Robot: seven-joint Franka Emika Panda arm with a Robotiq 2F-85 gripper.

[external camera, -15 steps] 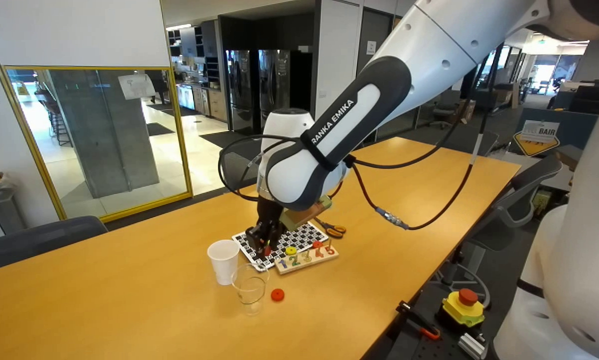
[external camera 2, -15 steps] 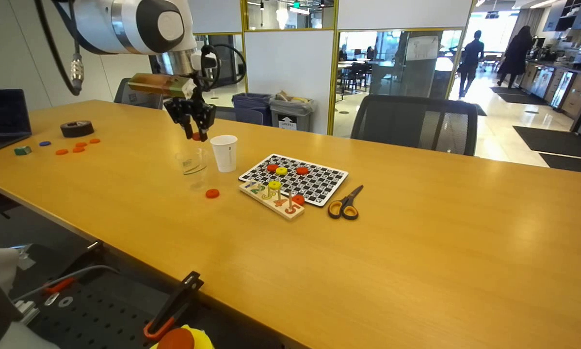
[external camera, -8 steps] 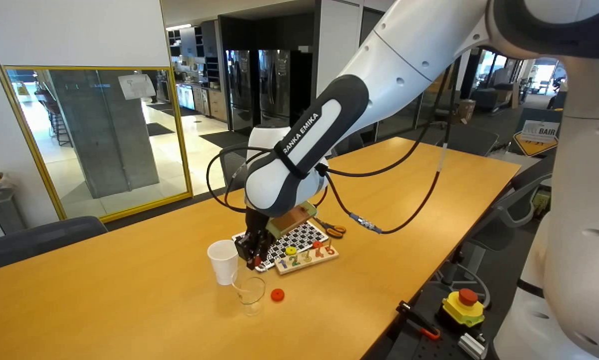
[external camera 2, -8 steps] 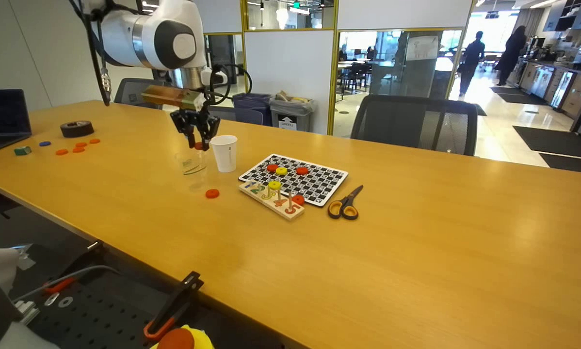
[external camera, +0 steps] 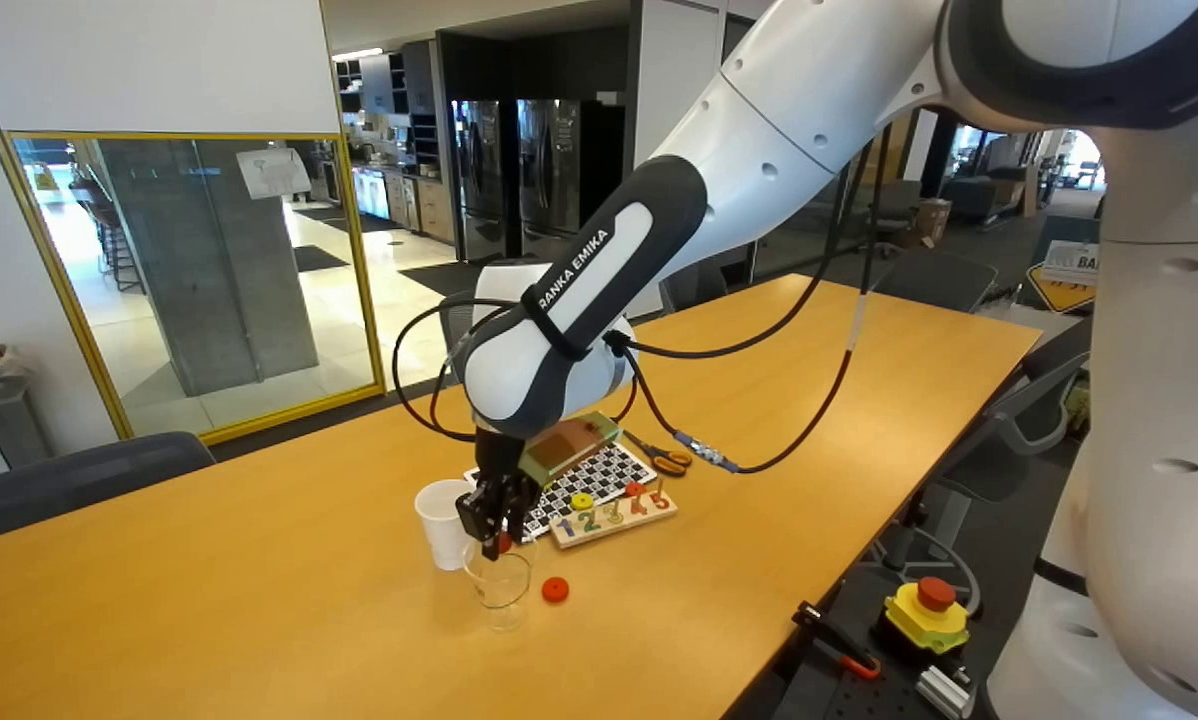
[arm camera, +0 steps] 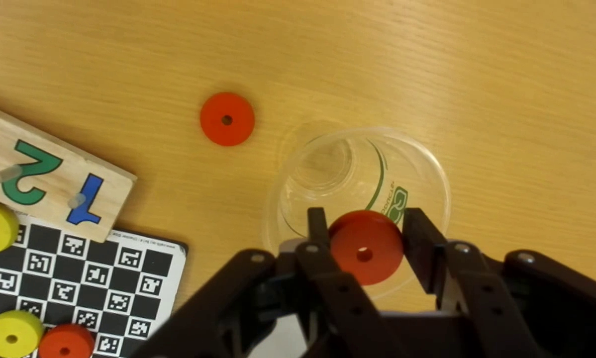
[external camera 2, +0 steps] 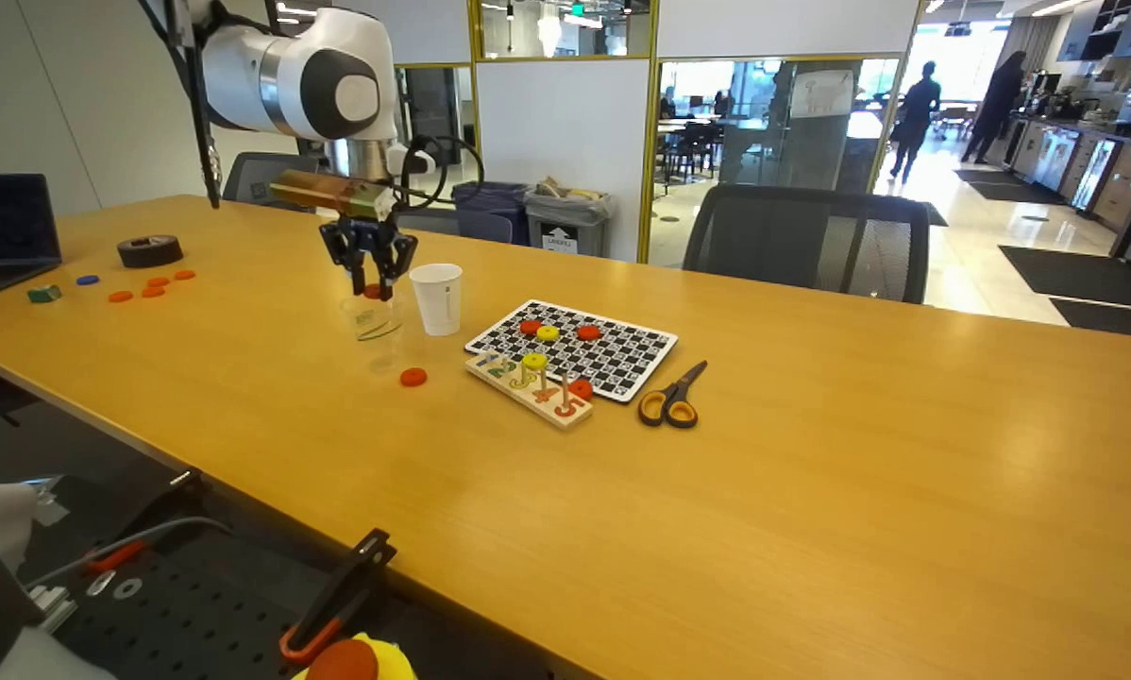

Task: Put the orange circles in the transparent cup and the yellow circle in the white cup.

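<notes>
The fingers grip an orange disc, pinching its edge from opposite sides over the mouth of the transparent cup; whether the disc dips below the cup's rim is hard to tell. That cup stands upright on the worktop, near the upright white cup.

A second orange disc lies flat on the worktop, between the transparent cup and a wooden number strip with pegs. In an exterior view, a black-and-white marker board carries a yellow disc with a third orange disc just beside it, and a fourth orange disc apart from the two. A further yellow disc and a fifth orange disc lie along the strip's edge. Scissors lie near the board; a roll of black tape and a laptop are well apart from the cups.
</notes>
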